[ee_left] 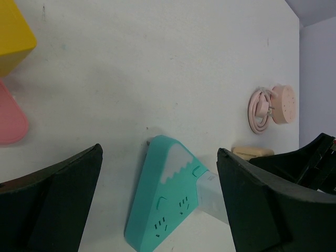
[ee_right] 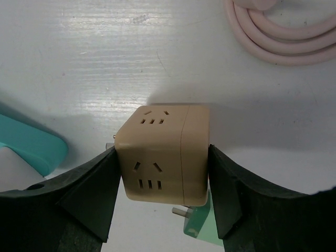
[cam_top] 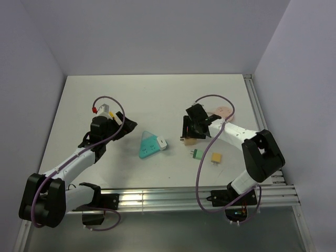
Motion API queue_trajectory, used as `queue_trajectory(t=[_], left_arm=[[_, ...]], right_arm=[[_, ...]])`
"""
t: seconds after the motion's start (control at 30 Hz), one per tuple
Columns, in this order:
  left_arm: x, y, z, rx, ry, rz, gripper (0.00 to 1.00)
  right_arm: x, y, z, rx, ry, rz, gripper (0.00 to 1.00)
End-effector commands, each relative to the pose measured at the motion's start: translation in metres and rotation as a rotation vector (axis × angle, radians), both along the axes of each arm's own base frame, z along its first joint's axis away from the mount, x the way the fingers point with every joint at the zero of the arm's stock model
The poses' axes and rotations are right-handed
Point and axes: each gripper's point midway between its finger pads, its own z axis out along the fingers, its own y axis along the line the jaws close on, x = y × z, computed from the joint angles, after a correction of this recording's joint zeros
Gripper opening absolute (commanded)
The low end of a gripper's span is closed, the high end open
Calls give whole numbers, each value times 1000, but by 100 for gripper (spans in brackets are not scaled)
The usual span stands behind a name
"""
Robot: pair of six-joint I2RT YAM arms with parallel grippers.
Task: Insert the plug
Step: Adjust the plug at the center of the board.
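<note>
The white table [cam_top: 157, 94] is carrying a teal power strip [cam_top: 148, 145] at centre; the left gripper [ee_left: 159, 152] is hovering wide open at its ten o'clock; the right gripper [ee_right: 161, 152] is clamping the beige cube plug [ee_right: 157, 126] at three o'clock.

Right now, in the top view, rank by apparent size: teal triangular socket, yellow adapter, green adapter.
1. teal triangular socket
2. yellow adapter and green adapter: too alike to rank.
</note>
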Motion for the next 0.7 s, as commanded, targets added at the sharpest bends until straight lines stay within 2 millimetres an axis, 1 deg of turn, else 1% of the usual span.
queue_trajectory(t=[0.0, 0.03, 0.07, 0.1, 0.13, 0.17, 0.2, 0.23, 0.27, 0.33, 0.37, 0.4, 0.43, 0.47, 0.5, 0.53, 0.57, 0.6, 0.67], left_arm=[[3, 0, 15, -2, -44, -4, 95], [3, 0, 16, -4, -47, -5, 95], [3, 0, 15, -3, -45, -5, 95], [3, -1, 16, -5, -46, -8, 96], [3, -1, 16, -6, -48, -8, 95], [3, -1, 15, -5, -45, -10, 95], [3, -1, 16, -6, -48, -10, 95], [4, -1, 15, -8, -45, -8, 95], [3, -1, 15, -8, -45, -8, 95], [3, -2, 15, -8, -45, -12, 95], [3, -1, 14, -6, -45, -11, 95], [3, -1, 14, -5, -45, -8, 95], [3, -1, 16, -6, -51, -10, 95], [2, -1, 16, -5, -50, -9, 95], [2, -1, 16, -5, -52, -9, 95], [2, -1, 15, -6, -51, -12, 95], [2, -1, 15, -9, -52, -12, 95], [2, -2, 16, -11, -55, -15, 95], [2, -3, 14, -14, -50, -20, 95]], right_arm=[[11, 0, 15, 0, -40, -27, 64], [9, -1, 13, -3, -34, -28, 69], [7, -1, 13, 2, -33, -22, 78], [6, 0, 15, 10, -41, -12, 82], [2, -2, 13, 8, -34, -12, 87], [0, -3, 13, 10, -34, -9, 93], [-2, -2, 18, 21, -49, 6, 95], [-7, -4, 17, 21, -44, 8, 98], [-8, -6, 24, 29, -64, 4, 99], [-19, -13, 21, 19, -55, 3, 99], [-21, -18, 27, 17, -80, -13, 98], [-26, -21, 27, 17, -79, -14, 97], [-36, -26, 20, 12, -64, -19, 96], [-41, -27, 20, 23, -58, -22, 93], [-45, -27, 24, 53, -70, -30, 92], [-54, -28, 16, 61, -52, -30, 91], [-59, -25, 15, 89, -41, -23, 88], [-60, -23, 16, 114, -48, -29, 87], [-67, -18, 8, 152, -26, -26, 85]])
